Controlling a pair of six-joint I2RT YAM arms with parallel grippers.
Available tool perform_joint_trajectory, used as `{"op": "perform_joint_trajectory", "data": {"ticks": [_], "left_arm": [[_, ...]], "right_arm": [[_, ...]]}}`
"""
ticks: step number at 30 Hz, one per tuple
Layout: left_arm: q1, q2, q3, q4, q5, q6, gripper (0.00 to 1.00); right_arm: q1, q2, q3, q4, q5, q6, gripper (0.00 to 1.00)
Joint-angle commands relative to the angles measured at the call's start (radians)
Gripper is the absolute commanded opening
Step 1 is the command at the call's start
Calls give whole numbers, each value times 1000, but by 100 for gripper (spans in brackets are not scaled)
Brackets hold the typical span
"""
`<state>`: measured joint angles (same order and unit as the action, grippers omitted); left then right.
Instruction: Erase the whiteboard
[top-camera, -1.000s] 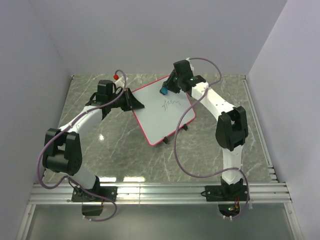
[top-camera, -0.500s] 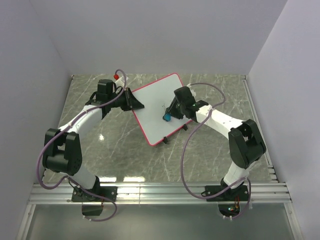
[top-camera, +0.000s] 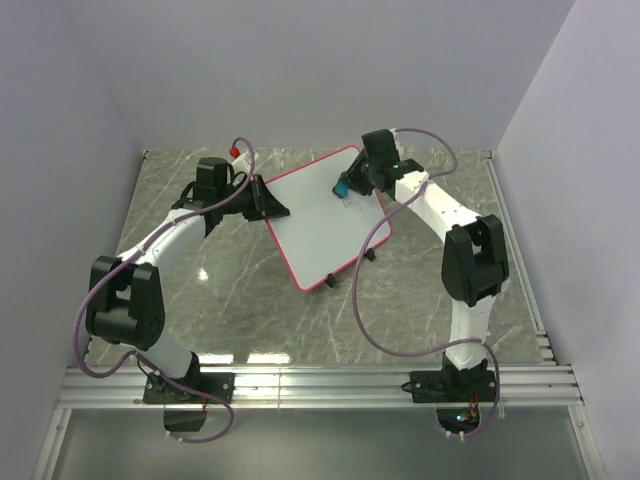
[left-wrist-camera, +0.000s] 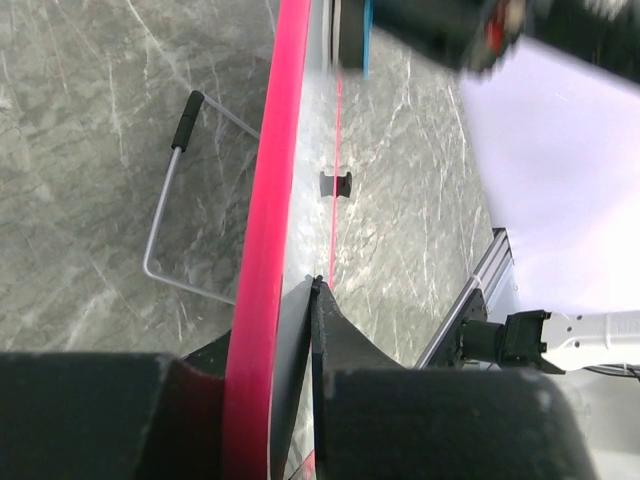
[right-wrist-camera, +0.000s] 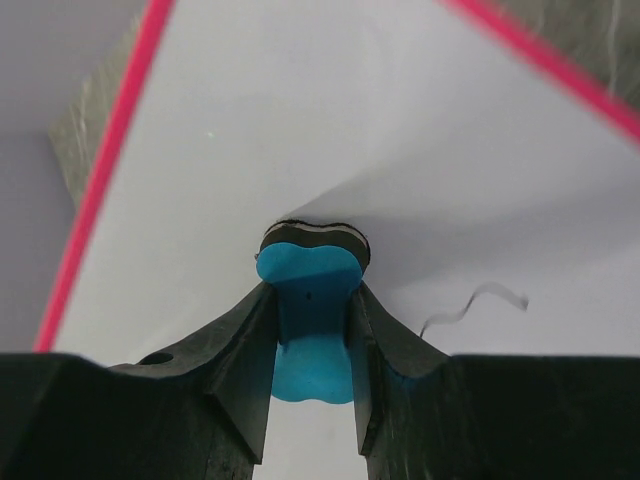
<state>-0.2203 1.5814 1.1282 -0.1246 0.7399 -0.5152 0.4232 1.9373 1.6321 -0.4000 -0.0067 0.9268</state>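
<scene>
The whiteboard (top-camera: 318, 225), white with a pink-red rim, lies tilted in the middle of the table. My left gripper (top-camera: 268, 203) is shut on its left edge; the left wrist view shows the pink rim (left-wrist-camera: 262, 250) clamped between the jaws. My right gripper (top-camera: 347, 185) is shut on the small blue eraser (right-wrist-camera: 310, 320) and presses its dark felt pad onto the board's far part (right-wrist-camera: 300, 120). A faint scribble (right-wrist-camera: 475, 302) remains on the board just right of the eraser. A black clip foot (top-camera: 369, 257) shows at the board's near right edge.
A red fitting on my left arm shows at the back left of the grey marble table (top-camera: 230, 290). A wire stand with a black tip (left-wrist-camera: 180, 190) shows under the board. An aluminium rail (top-camera: 320, 385) runs along the near edge. Walls close in on three sides.
My right gripper swept the eraser from the far part of the board down to its middle and back up to the far right part. Most of the scribble is gone. The left arm stayed still.
</scene>
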Motion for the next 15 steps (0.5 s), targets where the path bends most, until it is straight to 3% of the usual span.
{"op": "perform_joint_trajectory", "data": {"ticks": [1, 5, 15], "left_arm": [[-39, 8, 8, -126, 15, 90, 0], [-39, 9, 15, -122, 10, 90, 0], [-39, 31, 27, -115, 12, 89, 1]], "right_arm": [[-40, 46, 83, -23, 10, 0, 0], [-32, 29, 23, -2, -30, 12, 0], [115, -173, -453, 205, -102, 127, 0]]}}
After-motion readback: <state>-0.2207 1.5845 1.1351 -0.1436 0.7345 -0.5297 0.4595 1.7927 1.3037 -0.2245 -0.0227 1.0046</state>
